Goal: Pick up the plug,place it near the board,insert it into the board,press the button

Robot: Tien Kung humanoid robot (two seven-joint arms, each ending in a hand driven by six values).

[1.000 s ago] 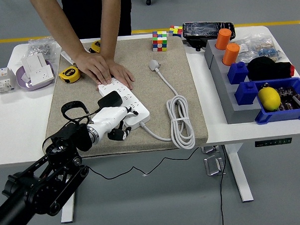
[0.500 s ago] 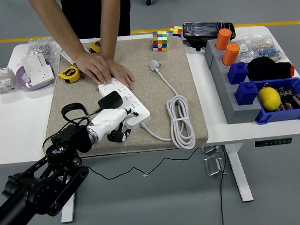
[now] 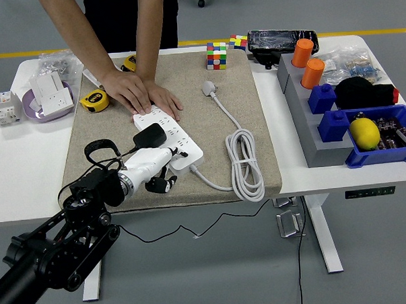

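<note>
A white power strip (image 3: 177,141) lies on the beige mat (image 3: 242,116). A black plug (image 3: 149,135) sits on the strip's near left part, and its black cable (image 3: 97,147) loops off to the left. My left hand (image 3: 158,181), white with black fingers, is just in front of the plug at the strip's near edge. Its fingers are curled downward and hold nothing that I can see. A person at the far side presses both hands (image 3: 141,95) flat on the strip's far end. My right arm is out of view.
The strip's white cord (image 3: 245,162) lies coiled on the mat's right, with its white plug (image 3: 209,88) farther back. A yellow tape measure (image 3: 93,100) and a purple bowl (image 3: 44,99) are at the left. Cubes (image 3: 216,55) are at the back, grey and blue bins (image 3: 350,122) at the right.
My left hand has lowered slightly. The black plug stays where it was on the strip. The person's hands have not moved.
</note>
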